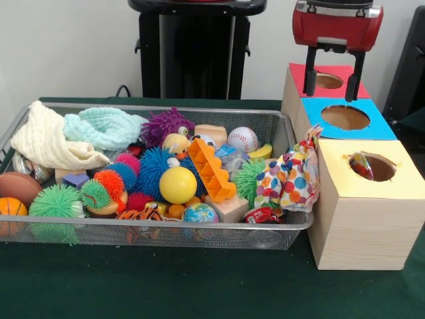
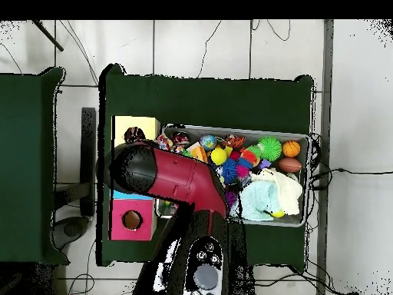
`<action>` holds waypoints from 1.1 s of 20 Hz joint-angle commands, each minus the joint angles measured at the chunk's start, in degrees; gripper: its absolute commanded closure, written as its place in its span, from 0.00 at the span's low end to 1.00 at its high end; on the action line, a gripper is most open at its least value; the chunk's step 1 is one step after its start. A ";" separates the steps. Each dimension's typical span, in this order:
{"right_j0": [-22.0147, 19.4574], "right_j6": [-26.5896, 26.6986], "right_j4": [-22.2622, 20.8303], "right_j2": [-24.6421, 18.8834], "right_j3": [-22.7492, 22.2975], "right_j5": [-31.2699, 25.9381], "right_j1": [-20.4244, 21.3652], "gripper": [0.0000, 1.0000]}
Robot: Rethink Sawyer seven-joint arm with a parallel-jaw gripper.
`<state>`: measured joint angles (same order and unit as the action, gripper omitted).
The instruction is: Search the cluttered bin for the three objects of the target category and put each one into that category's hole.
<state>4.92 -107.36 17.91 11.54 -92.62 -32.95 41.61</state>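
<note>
The wire mesh bin (image 1: 159, 109) sits on the green table and is full of toys; it also shows in the overhead view (image 2: 305, 177). One polka-dot cloth (image 1: 292, 176) hangs over the bin's right rim, next to the pale wooden box (image 1: 362, 229). Another polka-dot piece (image 1: 362, 165) sticks out at the left edge of the yellow-surround hole (image 1: 380, 169). I cannot see a third polka-dot cloth. My gripper (image 1: 333, 80) hangs open and empty above the red and blue boxes, behind the yellow one. In the overhead view my arm (image 2: 165, 177) hides the gripper.
A blue-surround hole (image 1: 345, 117) and a red-surround hole (image 1: 329, 80) lie behind the yellow one. In the bin are a cream cloth (image 1: 43, 143), a mint knitted cloth (image 1: 103, 126), spiky balls (image 1: 153, 169), a yellow ball (image 1: 178, 185), a baseball (image 1: 242, 139) and an orange block (image 1: 211, 169).
</note>
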 commanded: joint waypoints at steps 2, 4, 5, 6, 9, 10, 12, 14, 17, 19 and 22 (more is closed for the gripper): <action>-1.13 -6.97 -2.41 -3.54 -4.42 6.76 -1.78 0.00; -1.50 -6.80 -2.65 -3.46 -3.83 7.12 -3.14 0.00; -1.75 -6.71 -2.68 -3.57 -3.86 7.58 -3.64 0.00; -1.99 -6.63 -2.70 -3.67 -3.89 8.04 -4.14 0.00; -1.83 -6.86 -3.08 -2.86 -3.36 8.64 -5.41 0.00; -1.68 -6.75 -3.41 -2.37 -2.85 8.67 -5.89 0.00; -1.83 -6.33 -3.70 -1.99 -2.25 8.55 -6.78 0.00; -2.25 -5.81 -3.92 -2.11 -2.27 9.17 -7.61 0.00; -2.60 -5.65 -3.99 -2.31 -3.07 10.05 -8.57 0.00; -2.63 -5.81 -3.94 -2.33 -3.60 10.38 -9.07 0.00; -2.65 -6.62 -3.73 -2.67 -4.69 12.92 -9.87 0.00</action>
<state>4.33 -107.36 17.94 11.53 -92.79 -24.60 35.63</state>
